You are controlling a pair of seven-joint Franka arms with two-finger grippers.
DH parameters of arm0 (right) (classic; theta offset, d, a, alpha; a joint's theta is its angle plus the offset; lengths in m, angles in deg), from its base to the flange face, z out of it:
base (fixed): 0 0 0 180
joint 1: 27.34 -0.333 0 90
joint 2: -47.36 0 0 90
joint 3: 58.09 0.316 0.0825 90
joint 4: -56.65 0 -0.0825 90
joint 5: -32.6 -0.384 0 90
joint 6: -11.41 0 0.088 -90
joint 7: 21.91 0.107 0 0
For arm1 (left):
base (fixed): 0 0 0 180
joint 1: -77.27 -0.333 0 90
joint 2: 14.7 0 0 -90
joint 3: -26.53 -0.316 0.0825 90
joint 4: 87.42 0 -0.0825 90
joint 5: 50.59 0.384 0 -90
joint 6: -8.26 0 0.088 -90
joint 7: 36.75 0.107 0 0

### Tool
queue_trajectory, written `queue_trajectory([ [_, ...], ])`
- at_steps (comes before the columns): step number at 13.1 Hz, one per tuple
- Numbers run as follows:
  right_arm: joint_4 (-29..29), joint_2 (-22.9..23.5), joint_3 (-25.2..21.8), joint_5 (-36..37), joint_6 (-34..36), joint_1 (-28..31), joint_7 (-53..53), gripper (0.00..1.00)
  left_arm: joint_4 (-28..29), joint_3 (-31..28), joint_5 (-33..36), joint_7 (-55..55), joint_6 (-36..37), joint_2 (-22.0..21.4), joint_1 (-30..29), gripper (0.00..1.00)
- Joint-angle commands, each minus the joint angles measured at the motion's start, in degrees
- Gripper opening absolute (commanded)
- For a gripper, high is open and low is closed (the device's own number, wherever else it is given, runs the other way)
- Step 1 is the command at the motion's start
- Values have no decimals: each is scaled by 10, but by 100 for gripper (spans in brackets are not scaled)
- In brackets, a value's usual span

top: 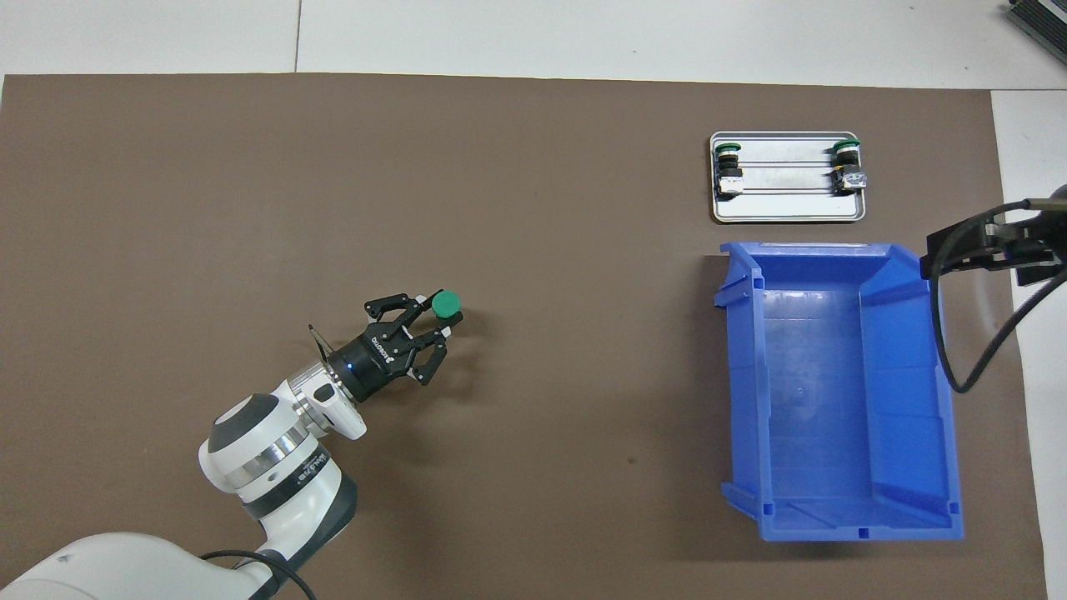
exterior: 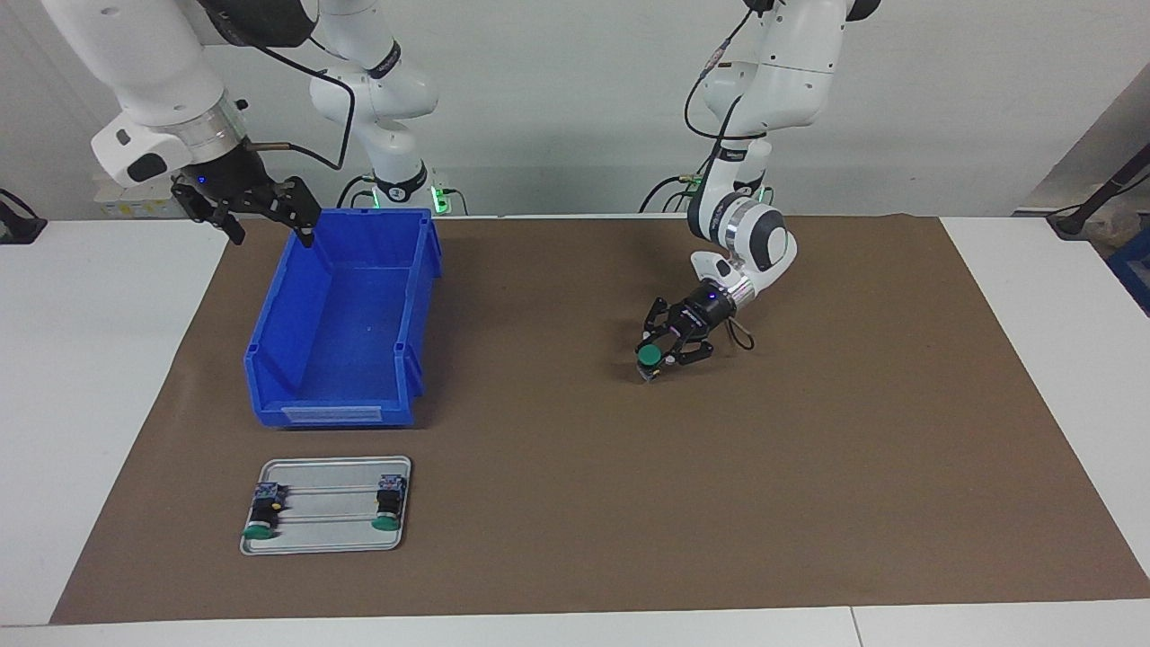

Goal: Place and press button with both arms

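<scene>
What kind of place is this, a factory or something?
More likely a robotics lab or test bench: two white arms at a paper-covered table, a blue parts bin, and a metal tray of pushbuttons.

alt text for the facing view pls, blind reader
The left gripper holds a green-capped button low over the brown mat. The right gripper waits open over a corner of the empty blue bin; two more buttons lie on a metal tray.

A blue bin sits on the brown mat toward the right arm's end of the table. A metal tray lies beside it, seemingly apart, near the mat's edge.
</scene>
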Motion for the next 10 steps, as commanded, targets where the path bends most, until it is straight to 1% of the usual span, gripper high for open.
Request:
queue_trajectory([
  [1,-36,-20,-3,7,-28,-6,-10,96,31,-4,-22,58,12,-15,5,0],
  [4,-36,-20,-3,7,-38,-6,-10,96,31,-4,-21,54,8,-16,5,0],
  [5,-37,-20,-2,7,-45,-6,-10,96,31,-5,-20,52,5,-16,5,61],
  [6,-40,-20,-2,7,-49,-6,-10,96,31,-5,-17,50,1,-15,4,64],
  [10,-42,-21,-2,7,-50,-5,-10,96,32,-6,-1,26,-18,-15,4,65],
])
